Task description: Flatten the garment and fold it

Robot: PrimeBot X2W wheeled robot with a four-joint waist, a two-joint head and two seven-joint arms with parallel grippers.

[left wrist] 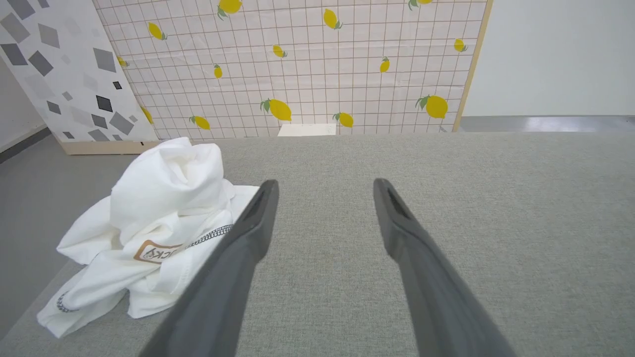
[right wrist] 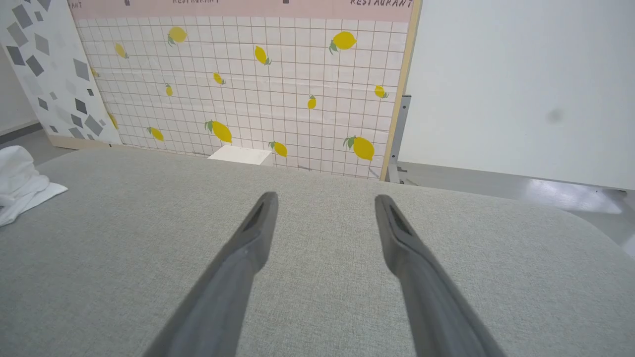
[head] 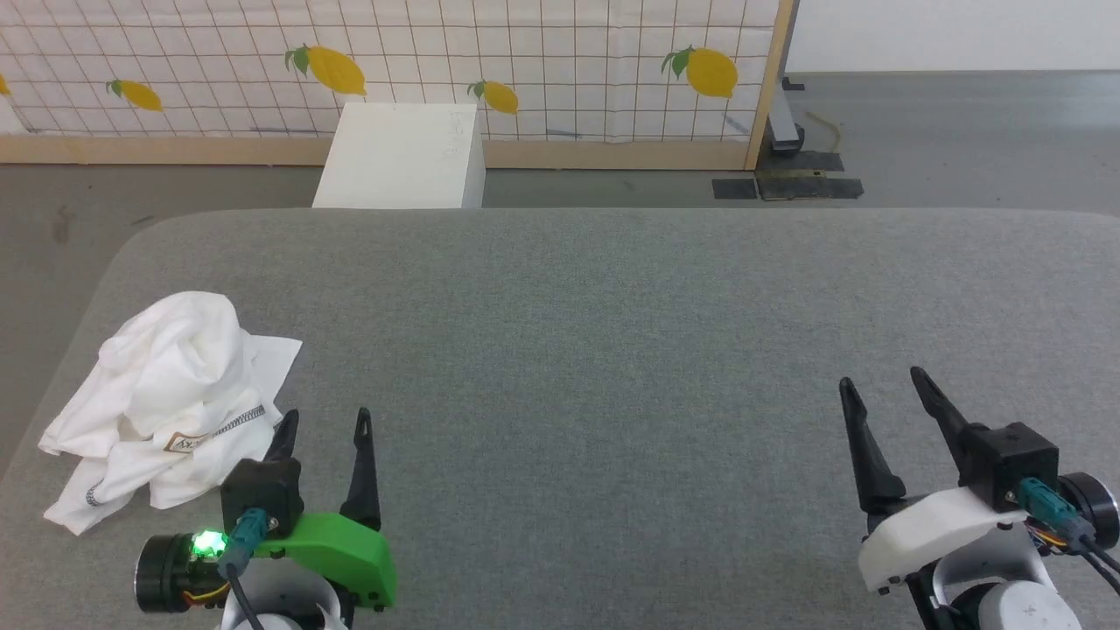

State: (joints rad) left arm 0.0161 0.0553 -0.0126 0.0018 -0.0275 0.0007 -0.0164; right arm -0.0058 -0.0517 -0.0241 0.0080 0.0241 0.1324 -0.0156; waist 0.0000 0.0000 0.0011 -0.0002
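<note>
- My right gripper [right wrist: 326, 197] hangs over the grey padded table [right wrist: 124, 258], fingers spread wide with bare surface between them.
- I see the white garment [right wrist: 20, 183] bunched at the left edge.
- A white box [right wrist: 240, 154] stands beyond the table, against the lemon-print panel [right wrist: 248, 74].

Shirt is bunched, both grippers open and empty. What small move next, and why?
Probably shift the left gripper leftward onto the white thin-fabric shirt to pinch an edge: it lies bunched at the grey cloth-covered table's left end, beside that gripper's open fingers; the open right gripper is far off.
</note>
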